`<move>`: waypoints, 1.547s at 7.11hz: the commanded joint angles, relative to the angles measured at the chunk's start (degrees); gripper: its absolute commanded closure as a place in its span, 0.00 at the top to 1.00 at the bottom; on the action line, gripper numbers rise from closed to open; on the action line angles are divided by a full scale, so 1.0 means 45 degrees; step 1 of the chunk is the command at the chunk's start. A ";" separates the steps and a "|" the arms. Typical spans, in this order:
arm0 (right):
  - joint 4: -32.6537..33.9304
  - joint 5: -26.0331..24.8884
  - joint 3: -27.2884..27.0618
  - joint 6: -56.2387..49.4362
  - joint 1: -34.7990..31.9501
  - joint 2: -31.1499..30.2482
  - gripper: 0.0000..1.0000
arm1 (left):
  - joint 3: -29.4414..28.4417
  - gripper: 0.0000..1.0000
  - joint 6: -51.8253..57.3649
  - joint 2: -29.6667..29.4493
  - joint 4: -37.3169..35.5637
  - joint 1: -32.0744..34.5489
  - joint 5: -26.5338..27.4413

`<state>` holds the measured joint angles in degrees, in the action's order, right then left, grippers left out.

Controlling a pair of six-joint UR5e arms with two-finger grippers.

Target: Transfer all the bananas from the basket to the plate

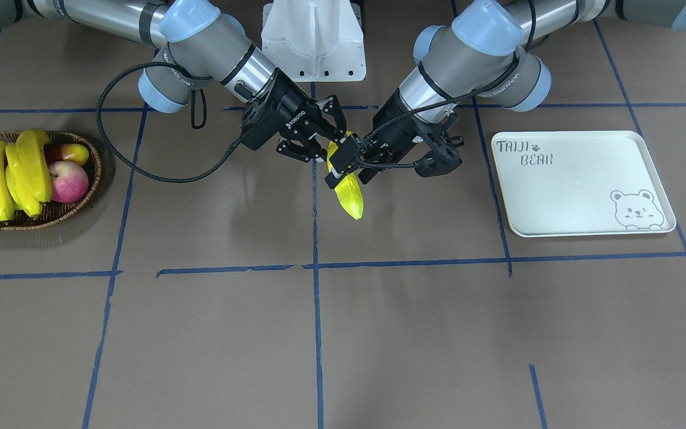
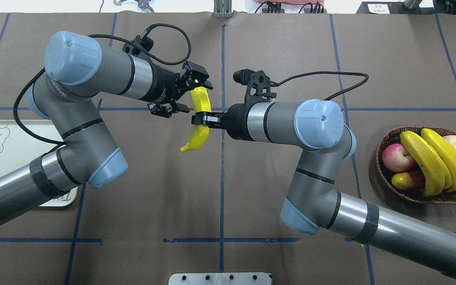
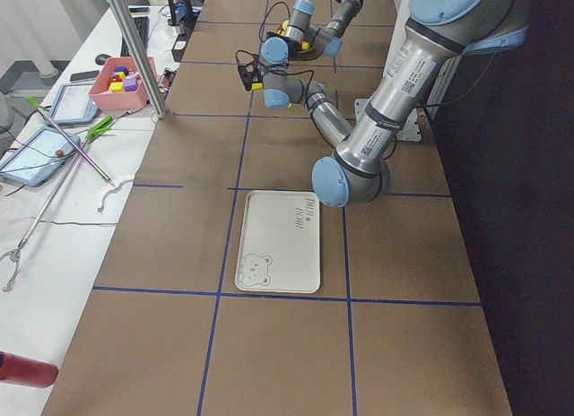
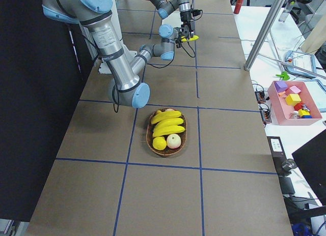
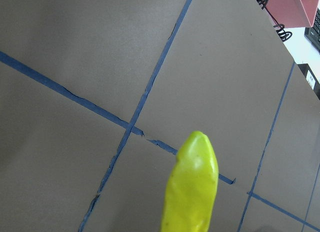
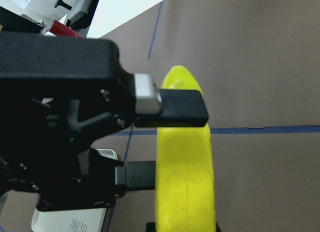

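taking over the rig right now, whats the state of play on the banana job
Right claw: shut on one banana, held in the air above the table.
Left claw: fingers either side of that same banana; firm grip not clear.
Basket: three bananas lie in it, among apples.
Plate: nothing on it.
Done: none delivered.
Left: finish the hand-over, set this banana on the plate, then move the other three.

Open worktop [image 1: 438, 226] stretched from the left fingers [image 2: 198, 76] out to the plate [image 1: 581, 185]; the right fingers [image 6: 182, 107] (clamping the banana [image 2: 200, 134]) crowded their other side.
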<state>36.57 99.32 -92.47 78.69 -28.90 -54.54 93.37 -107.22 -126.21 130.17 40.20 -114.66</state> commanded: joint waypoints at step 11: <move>0.0658 0.2470 -0.0116 0.0091 -0.1735 -0.0125 1.00 | -0.0164 0.00 0.0407 0.1147 0.0019 0.1528 -0.1229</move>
<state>37.60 105.45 -92.93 79.16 -33.77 -54.53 92.38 -106.16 -123.97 130.25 44.11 -116.54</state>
